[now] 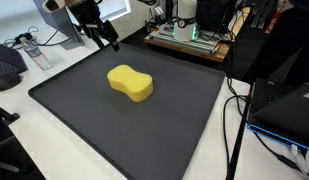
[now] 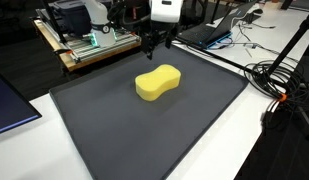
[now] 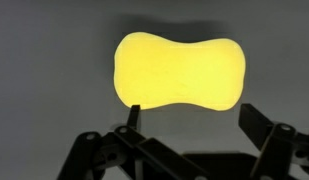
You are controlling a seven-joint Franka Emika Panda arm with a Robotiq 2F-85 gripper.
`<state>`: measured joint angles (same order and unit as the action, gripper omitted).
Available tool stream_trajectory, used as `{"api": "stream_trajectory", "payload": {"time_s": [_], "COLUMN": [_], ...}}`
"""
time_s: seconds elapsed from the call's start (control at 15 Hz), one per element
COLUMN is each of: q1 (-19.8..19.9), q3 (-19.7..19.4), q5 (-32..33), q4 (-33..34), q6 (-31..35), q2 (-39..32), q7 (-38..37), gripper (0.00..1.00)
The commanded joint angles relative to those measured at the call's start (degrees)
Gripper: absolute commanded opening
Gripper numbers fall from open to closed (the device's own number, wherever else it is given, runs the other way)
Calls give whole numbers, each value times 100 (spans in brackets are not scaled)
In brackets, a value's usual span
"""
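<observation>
Lying flat mid-mat (image 1: 194,120), the sponge (image 3: 179,70) is seen lengthwise across the wrist view (well apart from every mat edge); the gripper (image 3: 189,112) is held open nearby.

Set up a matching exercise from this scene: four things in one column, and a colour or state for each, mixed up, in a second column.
Column one:
1. sponge
2. mat
3. tool
4. board

Column two:
A. open, in the air
B. light wood
C. yellow
D. dark grey

Pairs: 1-C, 2-D, 3-A, 4-B.
</observation>
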<state>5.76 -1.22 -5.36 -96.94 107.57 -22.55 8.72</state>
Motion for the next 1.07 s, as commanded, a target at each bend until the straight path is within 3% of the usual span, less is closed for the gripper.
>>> {"api": "stream_trajectory", "payload": {"time_s": [0.0,0.4,0.53,0.6,0.8,1.0], "q1": [-61,-222,-251,-186,-226,-178], "q3": [-83,-206,-164,-162,-145,-177], "q5": [-277,-83,-108,-141,-135,-254], "q4": [-1413,-3262,-3856,-3069,-3639,-3634], "q6": [1137,2730,2973,2614,2839,2937], "q2": [844,1820,2166,1573,1947,1880], "q7": [-751,-2388,-2548,-2262,-2412,-2316], "gripper": [100,100,100,100,100,100]}}
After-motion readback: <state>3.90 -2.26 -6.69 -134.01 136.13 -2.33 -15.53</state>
